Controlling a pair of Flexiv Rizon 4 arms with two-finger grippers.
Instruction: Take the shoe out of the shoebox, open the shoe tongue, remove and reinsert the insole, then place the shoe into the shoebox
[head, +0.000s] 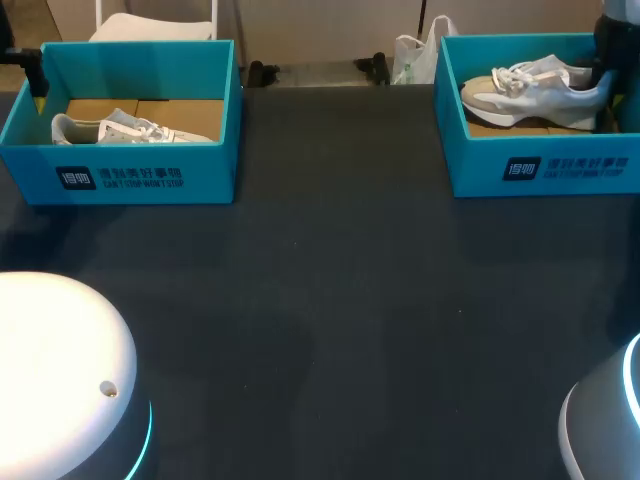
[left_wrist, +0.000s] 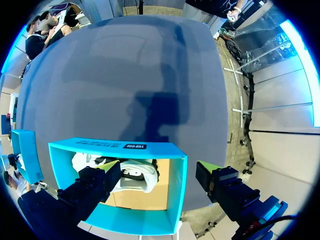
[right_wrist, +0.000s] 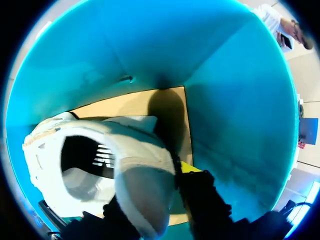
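On the table (head: 320, 330), the left shoebox (head: 140, 180) sits at ten o'clock and the right shoebox (head: 545, 170) at two o'clock, well apart; the left shoe (head: 130, 128) lies inside the first, the right shoe (head: 535, 92) inside the second, heel towards three o'clock

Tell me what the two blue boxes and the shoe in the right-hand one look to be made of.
The left shoebox and right shoebox look like cardboard: matte teal walls, plain brown floor inside. The shoe seems white and grey textile with smoother panels, cord laces and a thick, foam-like sole; exact fabric unclear.
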